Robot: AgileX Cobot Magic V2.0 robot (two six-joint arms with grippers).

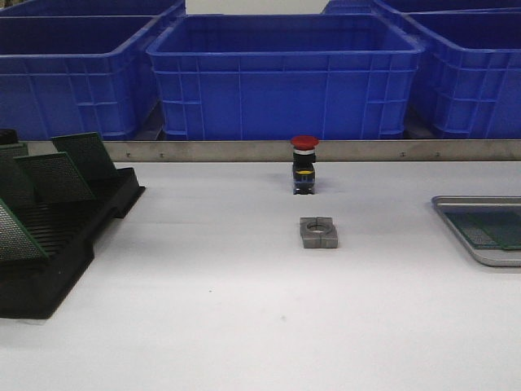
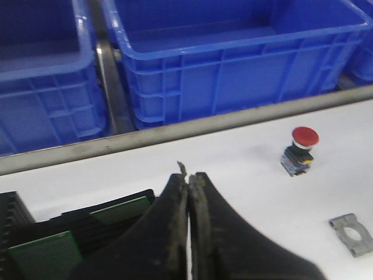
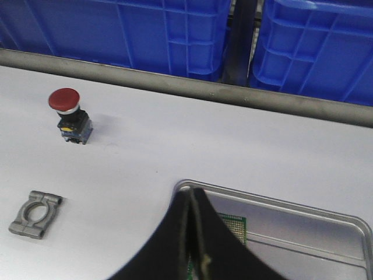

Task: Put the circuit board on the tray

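Note:
The silver-grey tray (image 1: 464, 200) lies at the table's right edge with a green circuit board (image 1: 492, 230) flat in it. In the right wrist view my right gripper (image 3: 192, 192) is shut and empty, lined up with the tray's (image 3: 303, 205) back-left corner, with the board (image 3: 235, 224) partly hidden behind its fingers. The black slotted rack (image 1: 57, 244) at the left holds several upright green boards (image 1: 81, 155). In the left wrist view my left gripper (image 2: 189, 178) is shut and empty above the rack (image 2: 81, 224) and its boards (image 2: 44, 254). Neither gripper shows in the front view.
A red push button (image 1: 304, 165) stands mid-table at the back, with a grey metal bracket (image 1: 318, 232) in front of it. Big blue crates (image 1: 285, 73) stand behind a metal rail along the table's far edge.

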